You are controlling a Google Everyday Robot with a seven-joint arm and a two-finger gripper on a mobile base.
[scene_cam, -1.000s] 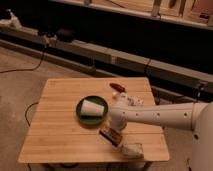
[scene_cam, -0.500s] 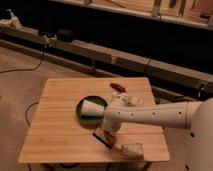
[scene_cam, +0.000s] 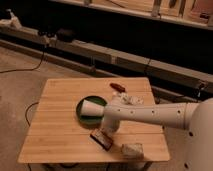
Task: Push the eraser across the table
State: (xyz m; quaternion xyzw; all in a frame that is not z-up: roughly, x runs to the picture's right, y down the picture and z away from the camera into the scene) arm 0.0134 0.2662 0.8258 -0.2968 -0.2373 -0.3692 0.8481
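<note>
The eraser point(scene_cam: 100, 139), a small dark block with an orange-brown edge, lies near the front edge of the light wooden table point(scene_cam: 55, 125), just in front of the green plate point(scene_cam: 81, 114). My gripper point(scene_cam: 107, 131) hangs from the white arm that reaches in from the right. It is low over the table, right behind and against the eraser's right end.
A white cup point(scene_cam: 95, 107) lies on its side on the green plate. A pale squarish block point(scene_cam: 132, 149) sits at the front right. A pale speckled packet point(scene_cam: 131, 100) and a small red-brown item point(scene_cam: 117, 86) lie at the back right. The table's front edge is close to the eraser.
My arm and gripper have swung left along the front of the table, and the eraser has slid left with them, away from the pale block.
</note>
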